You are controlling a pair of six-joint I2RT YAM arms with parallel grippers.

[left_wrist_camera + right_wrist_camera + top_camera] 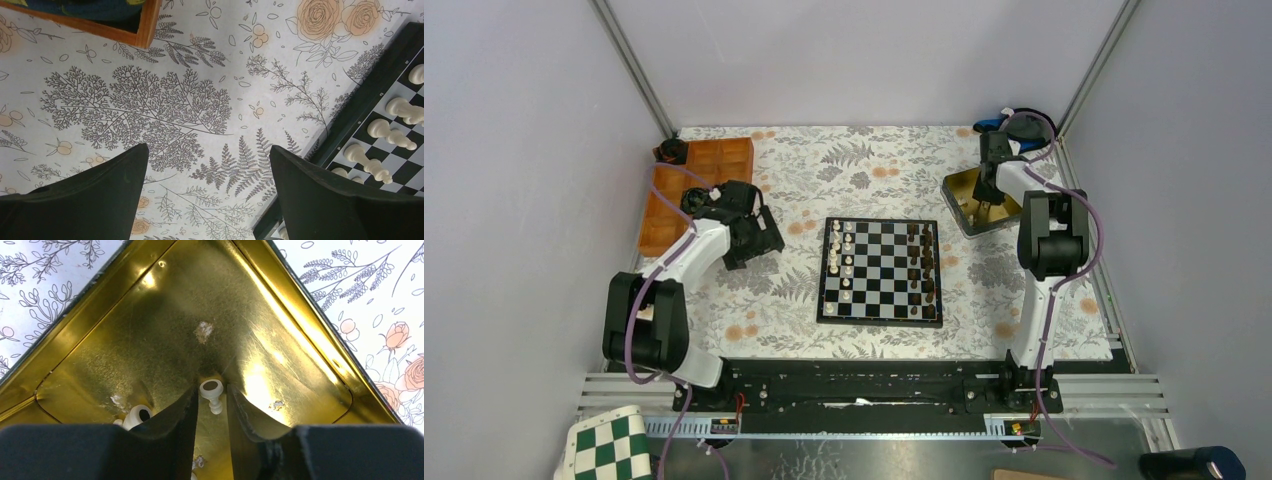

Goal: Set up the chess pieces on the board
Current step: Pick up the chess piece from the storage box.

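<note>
Flanking a white pawn (211,394), right jaws stand narrowly parted (left jaws wide).

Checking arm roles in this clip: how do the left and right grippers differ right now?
The left gripper has its jaws wide apart with nothing between them. The right gripper has narrow jaws flanking a white chess piece; contact is unclear. The left gripper hangs over bare tablecloth beside the board, while the right gripper is down inside the gold tin. Both point downward and have dark jaws.
</note>
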